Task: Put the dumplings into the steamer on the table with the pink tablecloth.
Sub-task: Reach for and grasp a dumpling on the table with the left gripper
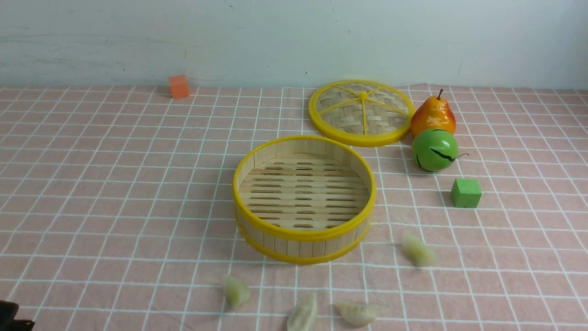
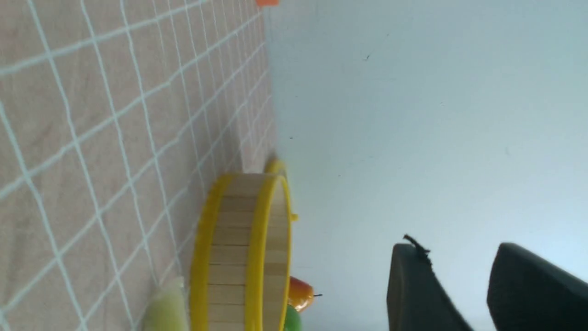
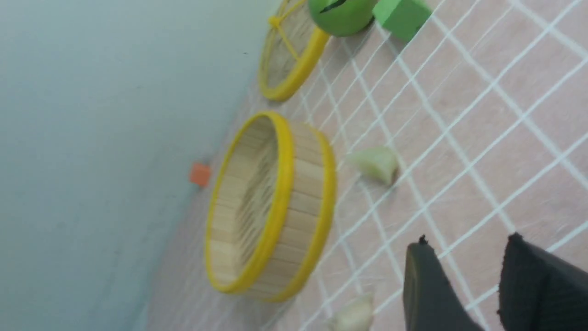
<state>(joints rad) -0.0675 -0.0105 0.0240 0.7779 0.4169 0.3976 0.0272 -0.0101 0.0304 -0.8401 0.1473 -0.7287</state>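
The steamer (image 1: 303,235) is set upright mid-cloth (image 1: 115,184). All four dumplings (image 1: 235,290) are found on the cloth outside it: that dumpling by the front left, a second dumpling (image 1: 303,316) and a third dumpling (image 1: 358,313) side by side nearest the robot, and a fourth dumpling (image 1: 418,250) to the front right, clear of the wall. The lid (image 1: 360,112) is laid flat behind the steamer to the right, with a pear (image 1: 433,115) just beside it, a green fruit (image 1: 434,149) against the pear, and a green cube (image 1: 466,192) nearby. An orange cube (image 1: 178,86) is placed by the far wall. The jaws of the left gripper (image 2: 459,262) and the right gripper (image 3: 466,250) are seen parted, with nothing grasped
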